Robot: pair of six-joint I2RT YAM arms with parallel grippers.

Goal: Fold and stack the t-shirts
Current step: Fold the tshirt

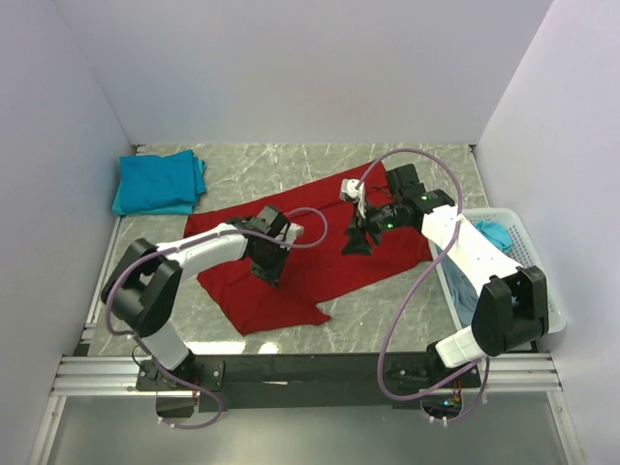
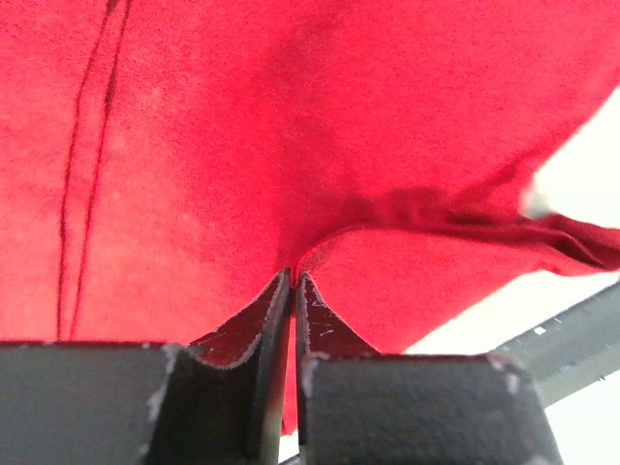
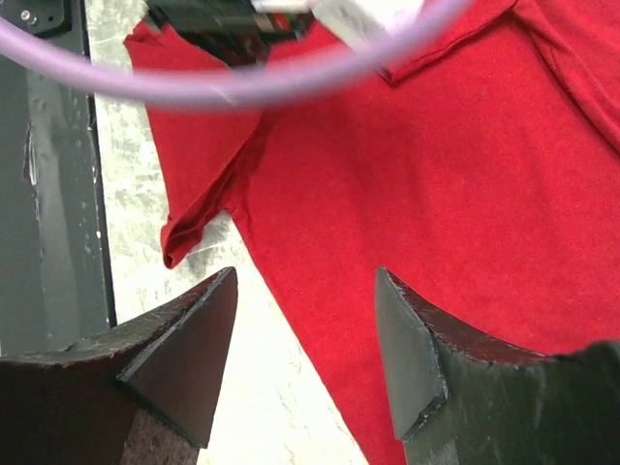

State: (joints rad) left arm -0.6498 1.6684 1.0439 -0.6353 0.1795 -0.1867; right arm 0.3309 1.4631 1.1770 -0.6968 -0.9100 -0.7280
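Note:
A bright red t-shirt (image 1: 310, 257) lies spread on the marble table, and it fills the left wrist view (image 2: 291, 145). My left gripper (image 1: 268, 274) rests on its left part, shut on a pinched fold of the red cloth (image 2: 292, 276). My right gripper (image 1: 358, 242) hovers over the shirt's right part, open and empty. In the right wrist view it (image 3: 305, 329) straddles the shirt's edge (image 3: 320, 291), with a sleeve (image 3: 199, 208) further off. Folded teal shirts (image 1: 160, 181) lie stacked at the back left. Another teal shirt (image 1: 492, 232) lies in the basket.
A white lattice basket (image 1: 538, 281) stands at the right edge, partly under my right arm. Grey walls close in the table on the left, back and right. A black rail (image 1: 310, 368) runs along the near edge.

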